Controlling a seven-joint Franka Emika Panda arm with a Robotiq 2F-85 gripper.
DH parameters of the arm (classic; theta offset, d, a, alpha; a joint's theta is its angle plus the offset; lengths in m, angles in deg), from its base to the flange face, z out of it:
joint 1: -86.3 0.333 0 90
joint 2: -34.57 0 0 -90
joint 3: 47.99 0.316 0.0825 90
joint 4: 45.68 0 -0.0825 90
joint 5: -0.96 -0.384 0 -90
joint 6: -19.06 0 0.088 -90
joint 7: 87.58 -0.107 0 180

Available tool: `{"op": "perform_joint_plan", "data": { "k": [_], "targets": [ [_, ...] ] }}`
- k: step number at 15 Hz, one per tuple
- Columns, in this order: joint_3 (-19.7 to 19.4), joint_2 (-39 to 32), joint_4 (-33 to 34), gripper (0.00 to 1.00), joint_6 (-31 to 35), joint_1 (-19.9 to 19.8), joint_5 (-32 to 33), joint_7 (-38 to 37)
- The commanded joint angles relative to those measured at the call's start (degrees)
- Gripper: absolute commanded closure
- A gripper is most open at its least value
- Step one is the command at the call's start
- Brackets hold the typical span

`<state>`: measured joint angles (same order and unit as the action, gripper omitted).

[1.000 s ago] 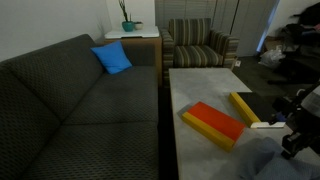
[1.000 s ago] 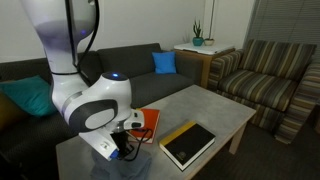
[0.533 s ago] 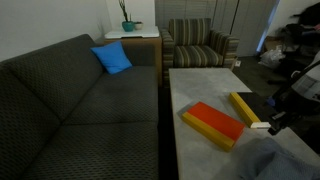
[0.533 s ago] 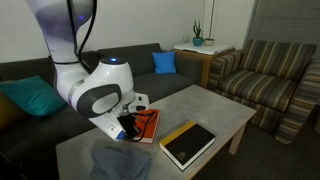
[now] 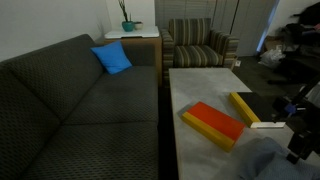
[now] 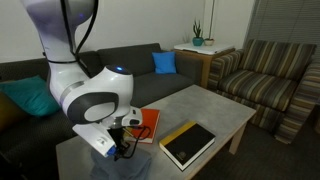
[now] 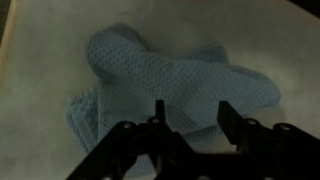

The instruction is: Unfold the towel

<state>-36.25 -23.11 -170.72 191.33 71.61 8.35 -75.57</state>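
Note:
The towel [image 7: 170,80] is a grey-blue crumpled heap on the light table top; it fills the middle of the wrist view. It also lies at the table's near end in both exterior views [image 5: 262,160] [image 6: 128,168]. My gripper [image 7: 193,115] is open, its two fingers apart and nothing between them, hovering just above the towel's near part. In both exterior views the gripper [image 6: 120,147] [image 5: 298,138] hangs low over the towel.
An orange-and-yellow flat box [image 5: 213,123] [image 6: 148,122] and a black book with a yellow edge [image 5: 252,107] [image 6: 188,145] lie on the table [image 5: 200,85] beyond the towel. A dark sofa [image 5: 70,110] with a blue pillow [image 5: 112,58] runs alongside. A striped armchair [image 6: 265,80] stands past the far end.
Half a second ago the arm had lifted and swung toward the orange box; now it is back down over the towel. The towel still lies crumpled in the same place.

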Motion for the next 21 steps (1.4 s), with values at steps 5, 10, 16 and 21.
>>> {"op": "perform_joint_plan", "data": {
  "k": [5,10,16,21],
  "targets": [
    [-4.2,-2.7,1.2,0.00,-4.4,1.0,-0.4,2.1],
    [2.3,-7.7,3.8,0.00,-7.1,-6.0,-0.7,7.4],
    [1.4,-12.2,7.1,0.48,-8.9,-4.6,-1.5,6.9],
    [0.5,-10.3,7.2,0.84,-4.1,-1.0,-2.0,2.9]
  ]
}}
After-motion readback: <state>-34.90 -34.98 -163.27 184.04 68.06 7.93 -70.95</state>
